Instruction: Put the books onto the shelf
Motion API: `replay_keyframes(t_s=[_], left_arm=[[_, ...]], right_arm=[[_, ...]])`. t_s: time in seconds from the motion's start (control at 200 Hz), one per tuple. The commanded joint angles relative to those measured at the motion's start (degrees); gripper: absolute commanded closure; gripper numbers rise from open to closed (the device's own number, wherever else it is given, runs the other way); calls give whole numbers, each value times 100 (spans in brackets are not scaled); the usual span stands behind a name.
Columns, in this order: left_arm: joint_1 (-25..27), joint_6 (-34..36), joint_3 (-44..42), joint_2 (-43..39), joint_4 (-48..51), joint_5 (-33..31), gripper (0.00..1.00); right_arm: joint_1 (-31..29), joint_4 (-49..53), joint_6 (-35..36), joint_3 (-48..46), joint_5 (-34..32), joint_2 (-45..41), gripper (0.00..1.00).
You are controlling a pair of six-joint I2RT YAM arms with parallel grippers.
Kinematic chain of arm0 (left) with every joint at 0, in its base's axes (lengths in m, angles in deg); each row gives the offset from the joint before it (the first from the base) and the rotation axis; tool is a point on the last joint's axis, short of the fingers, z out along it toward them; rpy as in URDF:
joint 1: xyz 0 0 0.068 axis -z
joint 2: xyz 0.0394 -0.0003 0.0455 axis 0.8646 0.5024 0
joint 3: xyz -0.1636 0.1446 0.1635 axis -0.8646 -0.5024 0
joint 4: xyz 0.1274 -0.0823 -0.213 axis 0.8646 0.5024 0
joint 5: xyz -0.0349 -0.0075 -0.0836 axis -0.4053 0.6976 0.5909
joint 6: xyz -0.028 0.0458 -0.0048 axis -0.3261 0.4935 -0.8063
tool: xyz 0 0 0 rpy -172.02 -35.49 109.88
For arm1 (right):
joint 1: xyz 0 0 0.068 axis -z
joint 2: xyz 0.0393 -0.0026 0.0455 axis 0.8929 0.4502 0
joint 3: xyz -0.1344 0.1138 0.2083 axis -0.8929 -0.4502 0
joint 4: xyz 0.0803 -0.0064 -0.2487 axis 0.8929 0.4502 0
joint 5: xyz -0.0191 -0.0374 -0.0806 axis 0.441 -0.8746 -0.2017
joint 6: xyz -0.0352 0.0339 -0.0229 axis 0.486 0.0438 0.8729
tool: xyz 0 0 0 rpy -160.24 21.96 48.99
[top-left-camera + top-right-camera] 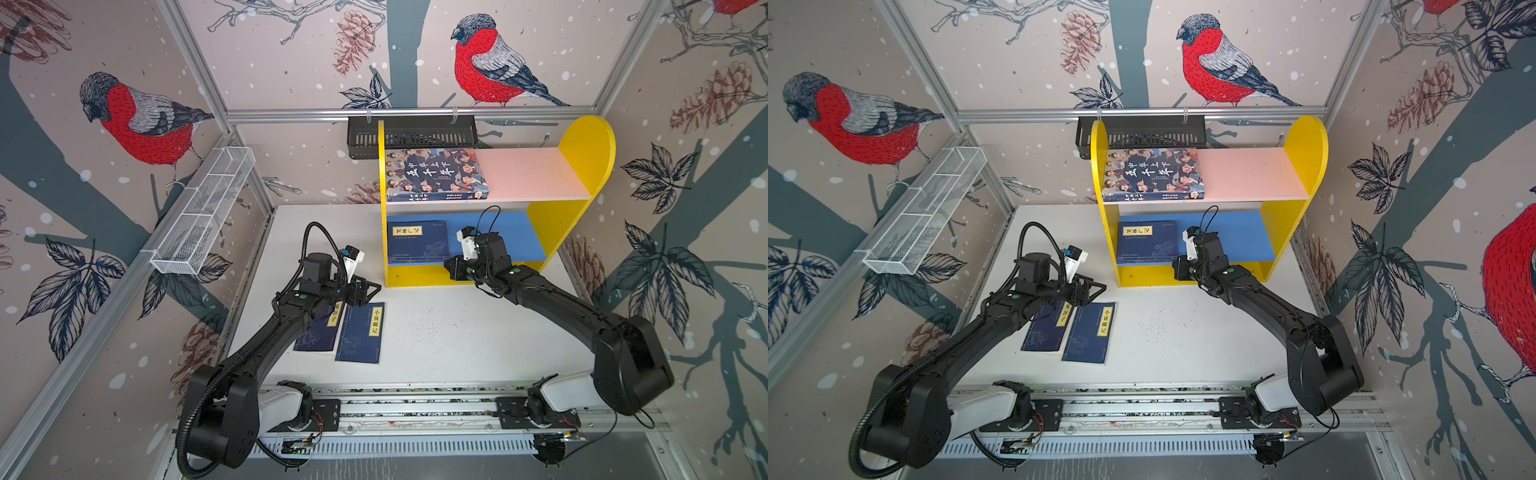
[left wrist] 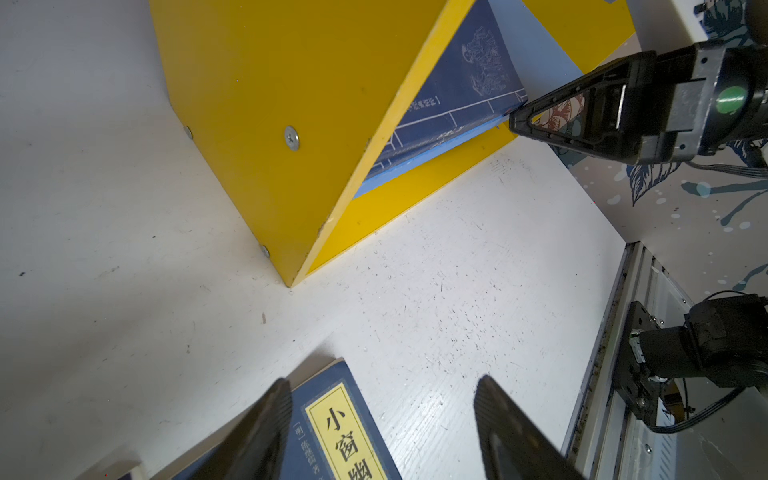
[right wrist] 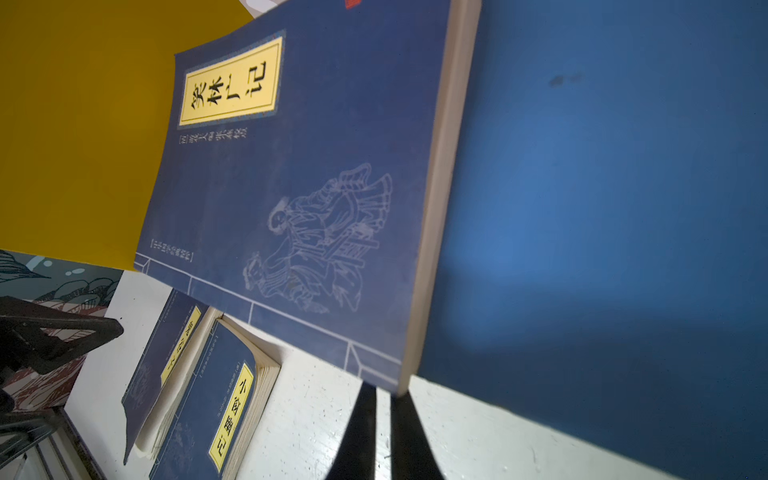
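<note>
Right wrist, flat matte paperback, smooth blue board

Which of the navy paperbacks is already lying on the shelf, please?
The paperback lying flat on the blue lower board, beside the shelf's straight yellow side. The two others visible lie side by side on the white table.

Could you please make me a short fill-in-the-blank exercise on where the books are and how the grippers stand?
On the shelf, the book with cartoon faces lies on the ____ board.
On the white table lie ____ navy books.
The jaws of the right gripper are ____.
The jaws of the left gripper are ____.
Missing words: pink; two; shut; open.
</note>
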Motion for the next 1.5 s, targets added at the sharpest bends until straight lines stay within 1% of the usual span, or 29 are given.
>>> replay_keyframes(t_s=[0.0,0.17,0.45,0.6,0.785,0.865,0.945,1.01,1.06,1.125,1.16,1.25,1.315,1.365,1.42,1.496], left_arm=[[4,28,-9,-27,-237,76,30],[8,29,-26,-31,-244,76,30],[1,30,-40,-48,-252,85,30],[2,54,-10,-48,-219,91,30],[-3,133,84,-40,-87,87,30],[-26,123,241,-23,263,80,29],[-32,-27,467,25,791,23,29],[-57,-227,668,119,1275,1,29],[-70,-440,820,198,1702,-53,29],[-80,-596,913,313,2080,-85,29],[-103,-762,948,329,2219,-311,28],[-186,-927,783,400,2055,-485,28],[-286,-1107,548,458,1814,-605,29],[-448,-1308,308,462,1533,-452,29],[-629,-1544,102,443,1345,-273,29],[-733,-1609,-62,386,1220,-279,29]], right_arm=[[4,-192,-17,37,-30,9,88],[-4,-101,13,151,47,152,88],[-38,-117,-35,74,131,115,87],[-61,-56,-86,-65,208,-135,85],[-68,139,-223,-390,204,-731,83],[-74,335,-313,-517,344,-975,78],[-139,526,-454,-720,580,-1301,70],[-305,485,-684,-1010,847,-1485,64],[-524,364,-921,-1264,922,-1606,59],[-898,-56,-1354,-1654,990,-1716,53],[-1114,-454,-1653,-1893,997,-1741,52],[-1694,-1775,-2434,-2454,946,-1627,46],[-2075,-2418,-2732,-2523,819,-1311,45],[-2347,-2695,-2852,-2422,669,-1038,44],[-2566,-2824,-2940,-2205,566,-539,43],[-2788,-2906,-2971,-1839,447,21,42]])
